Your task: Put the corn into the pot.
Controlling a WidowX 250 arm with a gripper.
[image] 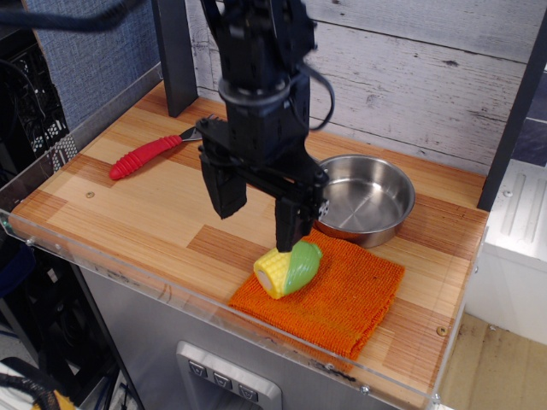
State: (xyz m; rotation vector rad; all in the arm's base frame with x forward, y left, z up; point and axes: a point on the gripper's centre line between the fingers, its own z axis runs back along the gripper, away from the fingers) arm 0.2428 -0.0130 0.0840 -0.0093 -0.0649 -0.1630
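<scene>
The corn (287, 267), yellow kernelled half toward the front left and green husk half toward the right, lies on an orange cloth (342, 295) near the table's front edge. The pot (366, 198), a shallow shiny steel pan, stands empty just behind the cloth; its wire handle is hidden behind the arm. My black gripper (258, 213) hangs open just above and behind the corn. Its right finger (291, 222) reaches down to the corn's green end, and its left finger (224, 190) stands over bare wood to the left. It holds nothing.
A fork with a red handle (144, 156) lies at the back left of the wooden table (137, 205). A dark post (175, 51) stands at the back left and a white plank wall behind. A clear plastic lip (154, 286) runs along the front edge.
</scene>
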